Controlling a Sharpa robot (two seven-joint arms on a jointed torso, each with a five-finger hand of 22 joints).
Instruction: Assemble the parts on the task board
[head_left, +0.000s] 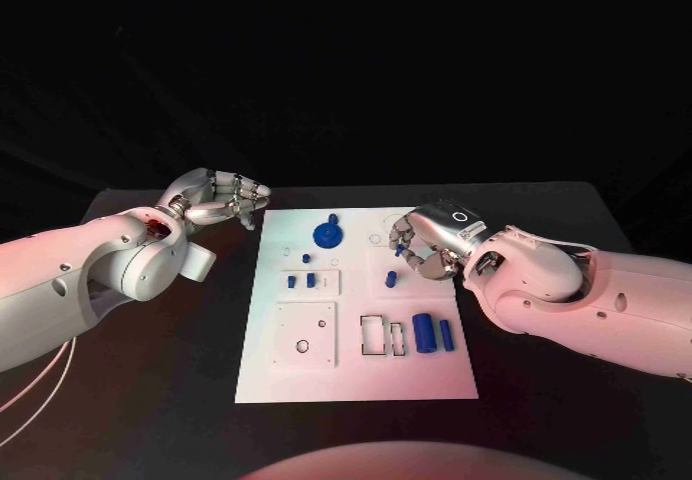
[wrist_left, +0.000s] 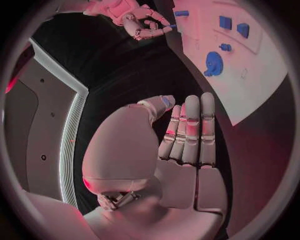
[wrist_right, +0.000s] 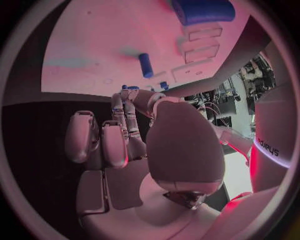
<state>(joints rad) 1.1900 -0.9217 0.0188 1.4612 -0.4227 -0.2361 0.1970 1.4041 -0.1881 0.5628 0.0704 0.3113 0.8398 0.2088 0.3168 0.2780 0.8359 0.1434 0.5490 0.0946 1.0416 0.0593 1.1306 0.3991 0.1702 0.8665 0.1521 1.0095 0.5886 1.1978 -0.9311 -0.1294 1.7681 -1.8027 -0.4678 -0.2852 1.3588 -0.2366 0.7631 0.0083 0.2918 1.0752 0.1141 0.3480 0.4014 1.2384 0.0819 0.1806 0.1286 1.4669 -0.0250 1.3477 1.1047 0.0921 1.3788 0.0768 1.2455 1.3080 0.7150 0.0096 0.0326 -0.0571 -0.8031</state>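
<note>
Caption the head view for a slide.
Right hand pinches a small blue part over the white task board; left hand hovers off its far-left corner.

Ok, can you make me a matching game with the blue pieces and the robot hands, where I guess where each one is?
Things:
1. blue gear
2. big blue cylinder
3. left robot hand
4. right robot hand

Places:
A. over the right edge of the white task board, fingers holding up a small blue piece
B. off the board, past its far left corner
C. near the far end of the board, left of the middle
D. near end of the board, right side

Pairs: 1-C, 2-D, 3-B, 4-A
</note>
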